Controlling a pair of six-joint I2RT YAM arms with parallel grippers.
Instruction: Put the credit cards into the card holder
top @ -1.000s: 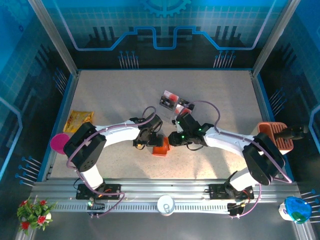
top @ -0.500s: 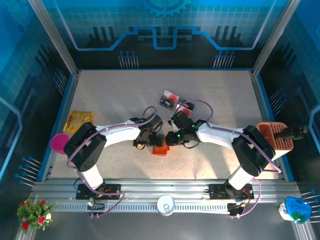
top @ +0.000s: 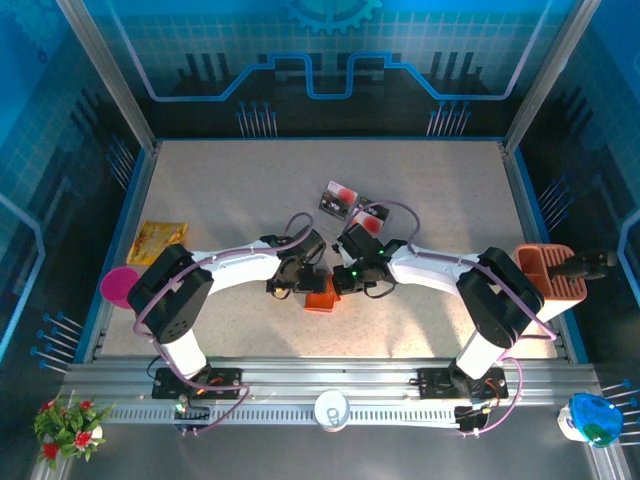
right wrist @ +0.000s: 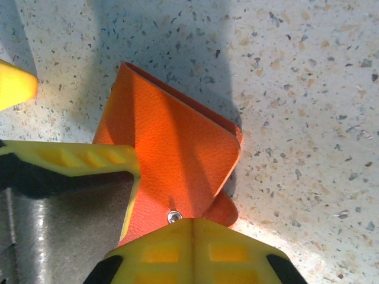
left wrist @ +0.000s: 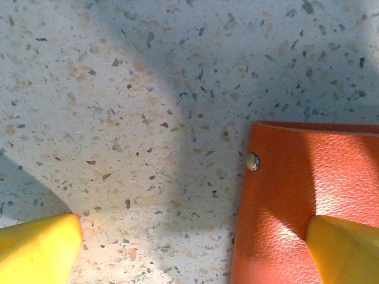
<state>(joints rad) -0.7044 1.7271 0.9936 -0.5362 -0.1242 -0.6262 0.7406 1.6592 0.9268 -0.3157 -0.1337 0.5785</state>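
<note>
The risk on the left is a poor hold-down. The left pincer [left wrist: 192,239] stands spread as wide as it goes. Its one yellow fingertip [left wrist: 346,251] lies over the corner of the small orange-red pebbled-leather folding card holder [right wrist: 172,154], and the other fingertip is over the bare speckled stone table [left wrist: 148,89], well off to the far side of that pincer. It grips nothing. With only one tip bearing on the leather, the holder would likely slide or pivot under it as soon as the other arm pulls.

Between the two pincers the holder lies folded, its flaps lifted into a shallow tent and its inner pockets hidden. If the flap springs shut, no card can go in.

On the right the worry is a slipped pinch. The right pincer [right wrist: 192,236] has its yellow tips pressed together at the holder's near edge, just beside the small metal snap stud [right wrist: 173,216]. I cannot tell whether a thin lip of leather is caught between them or whether they merely rest on it. If nothing is caught, a lift would come away empty.

The dark credit cards with red and white patches [top: 341,199] lie flat on the table beyond the right pincer, apart from the holder. None is in it yet, so opening the holder looks like the step in hand.
</note>
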